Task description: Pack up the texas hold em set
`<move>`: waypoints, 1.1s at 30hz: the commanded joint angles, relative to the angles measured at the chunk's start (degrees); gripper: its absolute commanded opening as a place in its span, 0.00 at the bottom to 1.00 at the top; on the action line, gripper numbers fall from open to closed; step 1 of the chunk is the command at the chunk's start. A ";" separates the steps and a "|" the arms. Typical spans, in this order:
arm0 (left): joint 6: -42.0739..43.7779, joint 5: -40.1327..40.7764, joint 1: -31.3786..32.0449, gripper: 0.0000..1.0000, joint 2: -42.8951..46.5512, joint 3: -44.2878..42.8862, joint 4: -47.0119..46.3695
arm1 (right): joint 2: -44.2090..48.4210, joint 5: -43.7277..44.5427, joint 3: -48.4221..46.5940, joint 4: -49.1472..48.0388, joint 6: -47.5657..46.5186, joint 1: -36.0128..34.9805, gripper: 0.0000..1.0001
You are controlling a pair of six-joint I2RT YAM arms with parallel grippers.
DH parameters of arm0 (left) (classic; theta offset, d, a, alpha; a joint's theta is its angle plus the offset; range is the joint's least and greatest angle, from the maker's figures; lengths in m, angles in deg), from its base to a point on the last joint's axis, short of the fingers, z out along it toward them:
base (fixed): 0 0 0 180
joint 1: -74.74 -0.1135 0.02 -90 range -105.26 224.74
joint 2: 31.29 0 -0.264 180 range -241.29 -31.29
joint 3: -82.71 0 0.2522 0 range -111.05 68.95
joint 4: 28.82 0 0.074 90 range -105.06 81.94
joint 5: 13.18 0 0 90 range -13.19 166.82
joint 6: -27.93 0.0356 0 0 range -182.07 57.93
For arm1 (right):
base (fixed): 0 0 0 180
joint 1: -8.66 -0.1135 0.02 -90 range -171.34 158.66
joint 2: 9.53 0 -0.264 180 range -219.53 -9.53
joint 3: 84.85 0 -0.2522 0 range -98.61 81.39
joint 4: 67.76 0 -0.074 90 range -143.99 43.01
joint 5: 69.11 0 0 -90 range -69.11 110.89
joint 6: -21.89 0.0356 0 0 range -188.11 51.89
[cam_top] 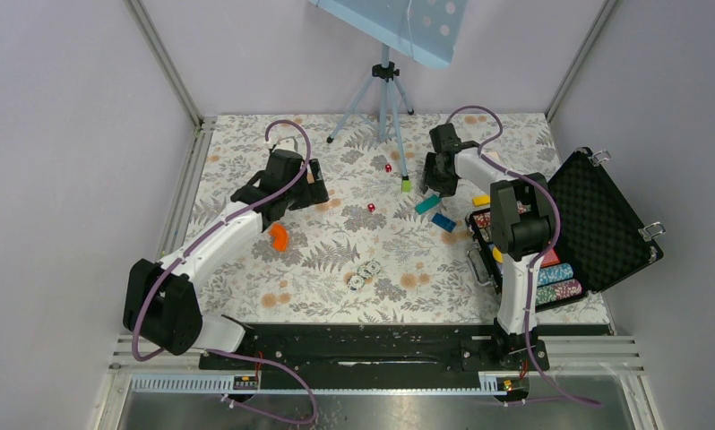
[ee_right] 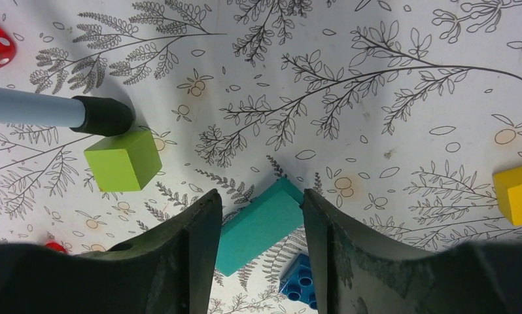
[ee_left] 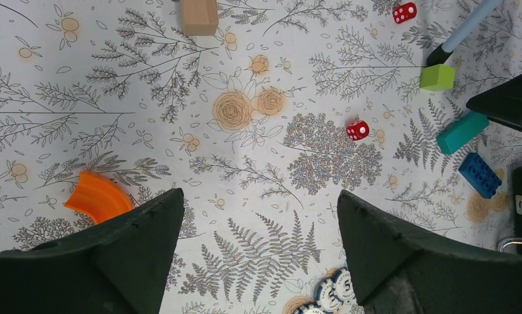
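Case: black textured briefcase (cam_top: 605, 219) with egg-crate foam lining, at the right edge of the floral-covered bench (cam_top: 318, 300), beside the right arm, lid thrown fully open.
Already packed: rows of multicoloured poker chips (cam_top: 558, 288) seated in the tray half.
Left to pack: near red die (ee_left: 358, 130) mid-bench; far red die (ee_left: 404, 12) towards the back; round white dealer discs (ee_left: 330, 294) clustered near the bench centre. All well apart from the case.
Left to close: lid not lowered, silver latches (cam_top: 654, 230) unfastened.
Progress: judged partly done, with chips in but small pieces and closing outstanding.
Left claw (ee_left: 260, 195): spread wide, pinching nothing, hovering over bare bench between the orange curved piece (ee_left: 98, 196) and the near red die.
Right claw (ee_right: 260, 194): jaws part-way apart, apparently gripping nothing; teal rectangular brick (ee_right: 261, 226) lying on the bench, framed between the two fingers.
Clutter, not of the set: blue studded brick (ee_right: 301, 281), lime green cube (ee_right: 122, 167), yellow block (ee_right: 519, 193), pale wooden block (ee_left: 199, 16), grey tripod leg (ee_right: 29, 108).
Writing: no brand or label legible. Lettering on the dealer discs cut off and too small to read; only white pips on the dice.
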 commanded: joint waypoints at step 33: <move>-0.21 -0.91 -0.35 0.86 2.23 1.78 -2.72 | 7.28 -3.90 11.36 -2.04 -1.14 -9.57 0.48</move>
